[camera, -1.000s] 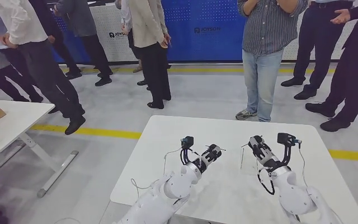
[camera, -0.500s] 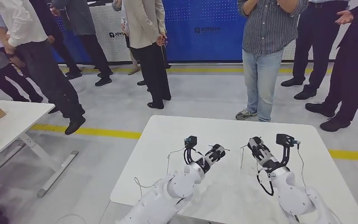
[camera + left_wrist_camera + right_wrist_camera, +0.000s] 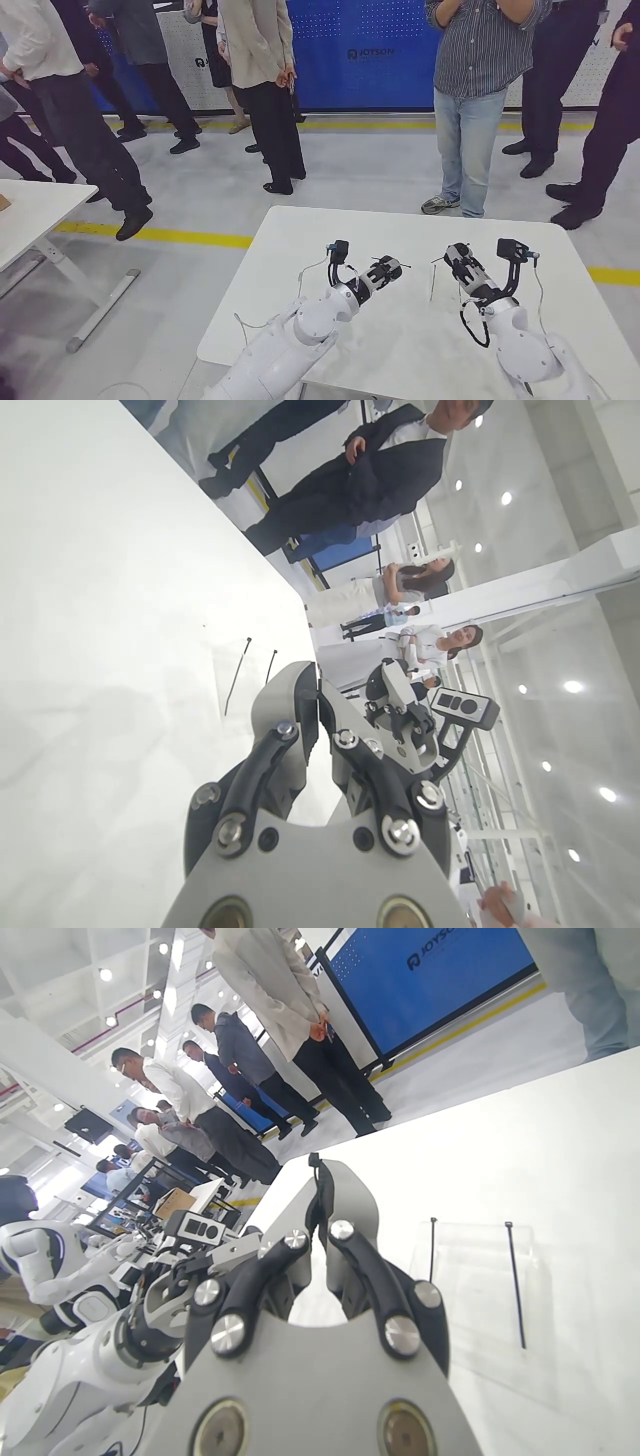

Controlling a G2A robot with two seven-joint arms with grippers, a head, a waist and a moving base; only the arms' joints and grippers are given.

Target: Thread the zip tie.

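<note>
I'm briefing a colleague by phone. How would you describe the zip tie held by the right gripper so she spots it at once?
Over the white table, find the robot's right gripper. The zip tie is pinched at its shut tip, small black head poking out past it. Its two neighbours lie flat on a clear plate, untouched.

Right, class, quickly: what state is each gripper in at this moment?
Left gripper: closed on a zip tie.
Right gripper: closed on a zip tie.
</note>
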